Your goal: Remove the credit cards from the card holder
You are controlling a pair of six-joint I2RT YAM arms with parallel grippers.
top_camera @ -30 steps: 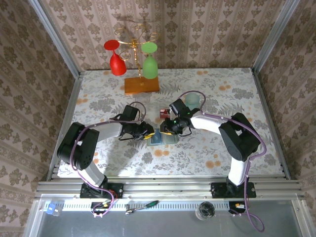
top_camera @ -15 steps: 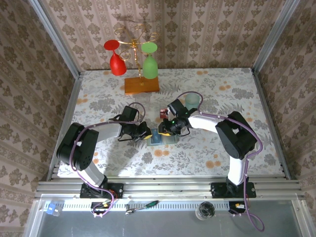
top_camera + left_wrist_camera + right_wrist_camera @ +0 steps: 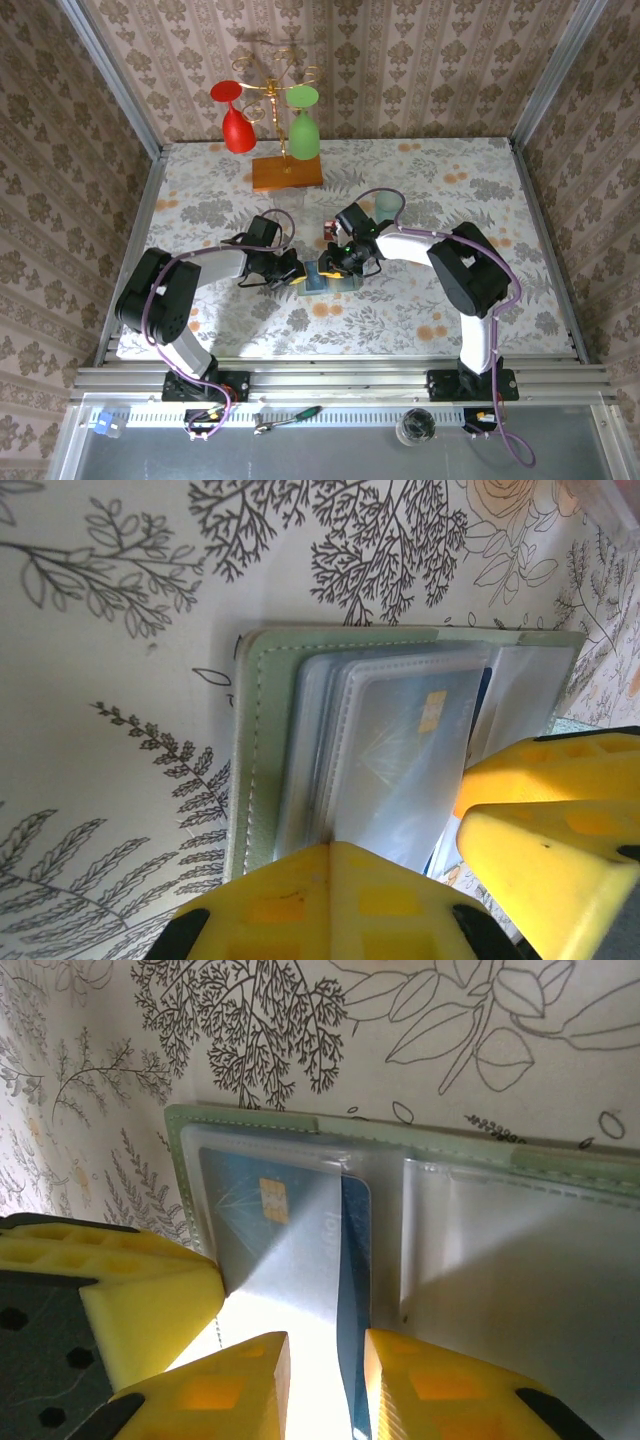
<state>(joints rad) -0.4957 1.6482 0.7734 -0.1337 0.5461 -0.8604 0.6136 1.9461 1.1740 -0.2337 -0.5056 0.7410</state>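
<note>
The card holder (image 3: 326, 279) lies open on the flowered table between my two grippers, its pale green rim (image 3: 252, 742) toward the left. Clear sleeves inside hold a blue credit card (image 3: 262, 1228) with a gold chip, seen through the plastic (image 3: 412, 748). My left gripper (image 3: 298, 273) is shut, its yellow fingertips (image 3: 333, 858) pinched on the near edge of a clear sleeve. My right gripper (image 3: 337, 266) stands over the holder's middle with jaws apart (image 3: 325, 1385); the blue card's long edge runs between them. A red card (image 3: 328, 229) lies on the table just behind.
A wooden slab (image 3: 287, 172) carrying a gold rack with a red glass (image 3: 236, 122) and a green glass (image 3: 303, 128) stands at the back. A pale clear cup (image 3: 389, 203) sits behind my right arm. Metal rails edge the table.
My left gripper has closed on the sleeve edge. My right gripper has shifted slightly left over the holder.
</note>
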